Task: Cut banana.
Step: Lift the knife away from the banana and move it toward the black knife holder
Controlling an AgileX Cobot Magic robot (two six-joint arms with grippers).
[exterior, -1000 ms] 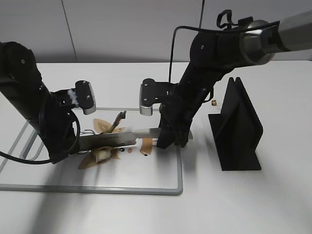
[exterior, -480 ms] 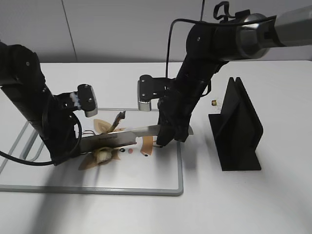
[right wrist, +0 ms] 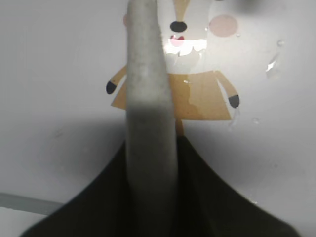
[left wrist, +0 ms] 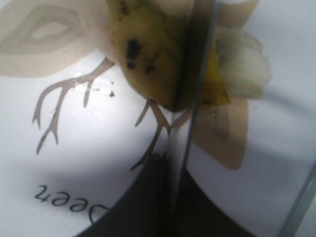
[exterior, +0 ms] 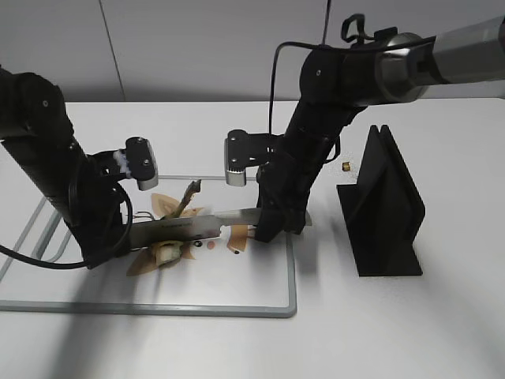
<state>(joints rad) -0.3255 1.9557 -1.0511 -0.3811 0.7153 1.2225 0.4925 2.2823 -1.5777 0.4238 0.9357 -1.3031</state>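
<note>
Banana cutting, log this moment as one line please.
right gripper: holds knife | blade over banana | left gripper: beside banana | on cutting board

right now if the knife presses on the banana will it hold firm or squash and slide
Probably squashes: the banana is spotted and ripe, with a pale piece already off. It may slide too, since the board looks glossy. The knife lies across it.

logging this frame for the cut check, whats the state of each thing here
banana: unpeeled, lying on the board, blade edge against it
cut piece: pale flesh showing, on the near side of the blade
knife: roughly level over the board, handle end at the right gripper
cutting board: flat on the table
knife stand: upright, no knife in it
left gripper: low by the banana, jaws hidden
</note>
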